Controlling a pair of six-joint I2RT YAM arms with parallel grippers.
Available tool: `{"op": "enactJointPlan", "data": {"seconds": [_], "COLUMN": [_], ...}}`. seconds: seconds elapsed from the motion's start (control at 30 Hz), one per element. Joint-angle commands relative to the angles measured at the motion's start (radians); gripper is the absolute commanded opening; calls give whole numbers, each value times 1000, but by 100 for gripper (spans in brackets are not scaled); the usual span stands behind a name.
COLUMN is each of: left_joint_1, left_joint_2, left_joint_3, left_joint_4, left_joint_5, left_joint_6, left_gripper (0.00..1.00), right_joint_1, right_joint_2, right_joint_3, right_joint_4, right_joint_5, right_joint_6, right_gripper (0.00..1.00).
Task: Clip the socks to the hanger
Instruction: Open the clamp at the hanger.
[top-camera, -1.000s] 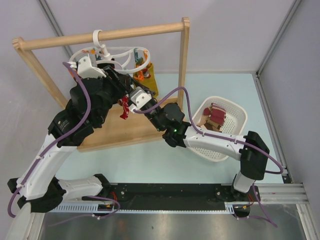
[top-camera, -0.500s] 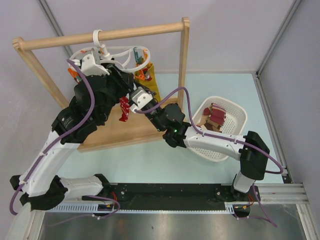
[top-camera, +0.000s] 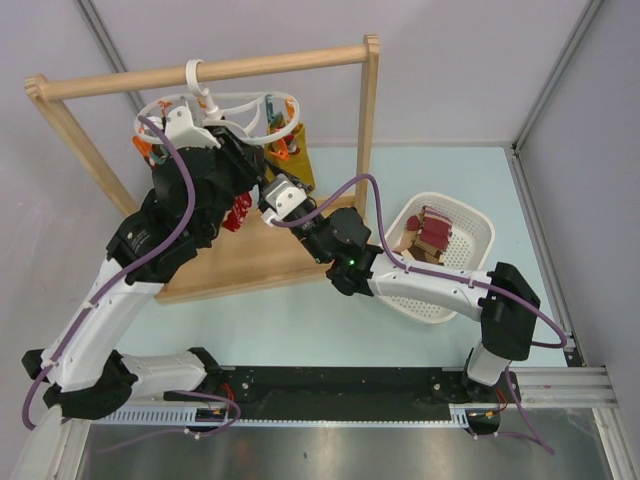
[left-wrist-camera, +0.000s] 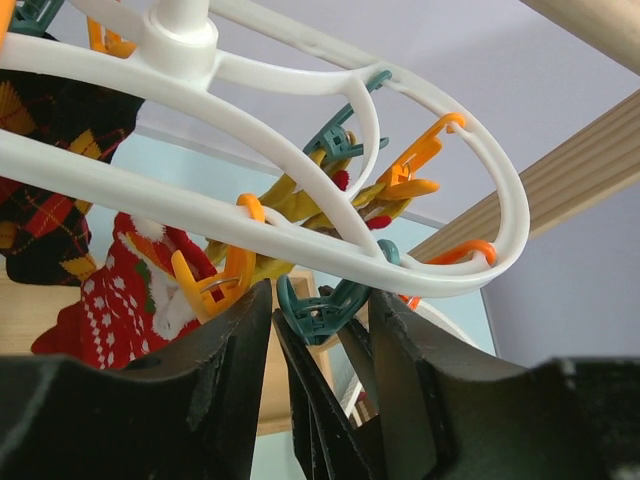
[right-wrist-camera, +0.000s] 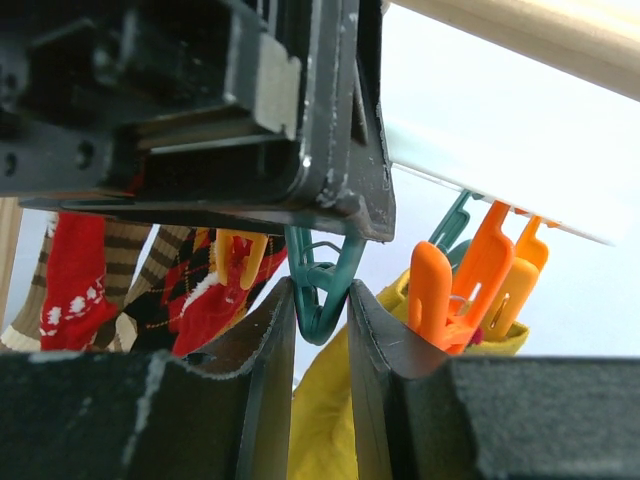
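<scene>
One white hanger (top-camera: 212, 100) hangs on one wooden rail (top-camera: 250, 62); one basket (top-camera: 468, 250) on the right holds loose socks (top-camera: 432, 235). Both grippers sit under the hanger: the right gripper (right-wrist-camera: 322, 320) pinches one teal peg (right-wrist-camera: 322, 285); the left gripper (left-wrist-camera: 320, 345) stands part open astride that peg, gripping nothing; one red sock (left-wrist-camera: 105, 305) hangs just left of its fingers (left-wrist-camera: 235, 360).
</scene>
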Motion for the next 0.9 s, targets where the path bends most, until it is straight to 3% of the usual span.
{"op": "enactJointPlan", "data": {"seconds": [0.0,0.23,0.43,0.57,0.73,0.87], "left_joint_1": [18,26,29,32,36,39], "left_joint_2": [13,18,7,-14,-33,-45], "left_joint_3": [43,36,21,-13,-63,-86], "left_joint_4": [101,132,152,172,198,221], "left_joint_5": [-25,-22,-22,-29,-26,-28], "left_joint_6": [34,38,54,73,108,139], "left_gripper": [48,47,38,29,26,24], "right_joint_1": [13,16,16,14,14,16], "right_joint_2": [-35,-30,-42,-61,-104,-162], "right_joint_3": [-12,-15,-28,-48,-75,-94], "right_joint_4": [25,16,7,-10,-61,-169], "right_joint_5": [-33,-41,-38,-19,-2,-1], "right_joint_6": [11,14,30,56,112,169], "right_gripper": [18,19,22,31,43,61]}}
